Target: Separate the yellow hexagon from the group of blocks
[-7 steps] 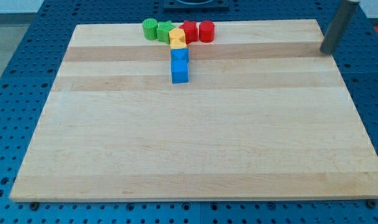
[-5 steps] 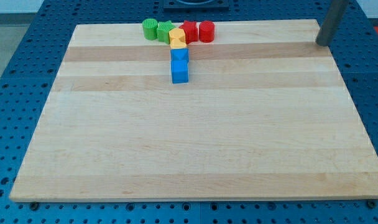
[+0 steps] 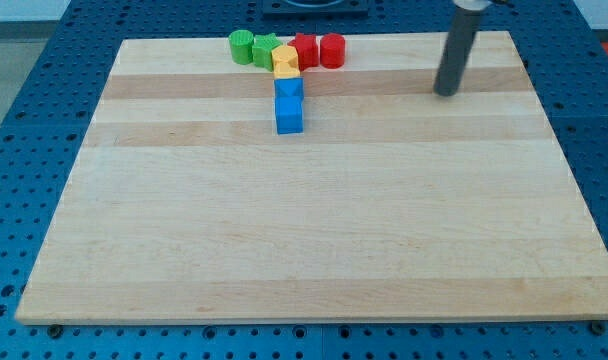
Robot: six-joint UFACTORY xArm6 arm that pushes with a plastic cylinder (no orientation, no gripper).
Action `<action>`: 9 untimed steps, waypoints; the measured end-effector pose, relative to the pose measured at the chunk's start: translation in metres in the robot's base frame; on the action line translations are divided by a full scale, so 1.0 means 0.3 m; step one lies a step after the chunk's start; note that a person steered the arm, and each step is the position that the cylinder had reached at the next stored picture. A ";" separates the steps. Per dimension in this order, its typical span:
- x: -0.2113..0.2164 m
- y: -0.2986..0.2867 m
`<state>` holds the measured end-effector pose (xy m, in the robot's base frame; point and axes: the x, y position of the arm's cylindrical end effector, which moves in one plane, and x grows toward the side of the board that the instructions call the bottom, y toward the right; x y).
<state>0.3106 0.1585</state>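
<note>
Item: my tip (image 3: 446,93), bare rod end with no jaws, holding nothing, touching no block. Position: upper right of the frame, on the wooden board (image 3: 314,230).

Item: yellow hexagon (image 3: 285,60). Position: upper centre-left, well apart from my tip and lying to its left, slightly higher in the frame.

Packed around it: green star (image 3: 265,49) and green cylinder (image 3: 242,45) to its upper left; two red blocks (image 3: 318,50) to its upper right; two blue blocks (image 3: 289,103) stacked below it in a column.

Note for you: the hexagon looks boxed in on three sides, so any push probably needs an approach from its lower left or lower right.
</note>
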 end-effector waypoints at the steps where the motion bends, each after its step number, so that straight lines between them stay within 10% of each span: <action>1: -0.053 -0.108; 9: -0.171 -0.548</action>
<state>0.2595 -0.0058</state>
